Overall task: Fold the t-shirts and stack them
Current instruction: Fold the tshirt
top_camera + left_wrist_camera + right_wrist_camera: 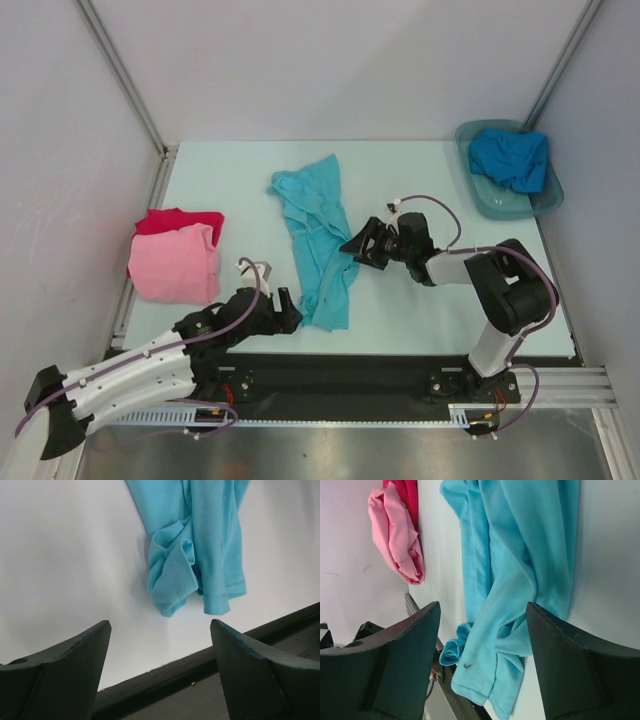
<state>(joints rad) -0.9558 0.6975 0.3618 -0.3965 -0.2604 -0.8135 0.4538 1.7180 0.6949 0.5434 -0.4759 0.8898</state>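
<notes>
Top external view: a crumpled turquoise cotton t-shirt [315, 235] lies in a long, rumpled strip down the middle of the pale table [220, 180]. It runs from far to near, and its near end is close to the table's near edge. The left gripper [283, 303] sits low just to the left of that near end. In its own wrist view the jaws stand wide apart with nothing between them, and the shirt's hem and a curled-over fold lie just beyond the fingertips.

The right gripper [352, 246] is at the shirt's right edge, about midway along the strip. Its jaws are also spread wide and hold nothing, with turquoise cloth filling the gap ahead of them. I cannot tell whether its tips touch the fabric.

On the left side of the table a loosely folded pink cotton t-shirt [178, 265] rests on a red cotton t-shirt [180, 219], whose far edge shows from under it. In the far right corner a grey translucent plastic tub [470, 133] holds a bunched, deeper blue cotton t-shirt [510, 158].
</notes>
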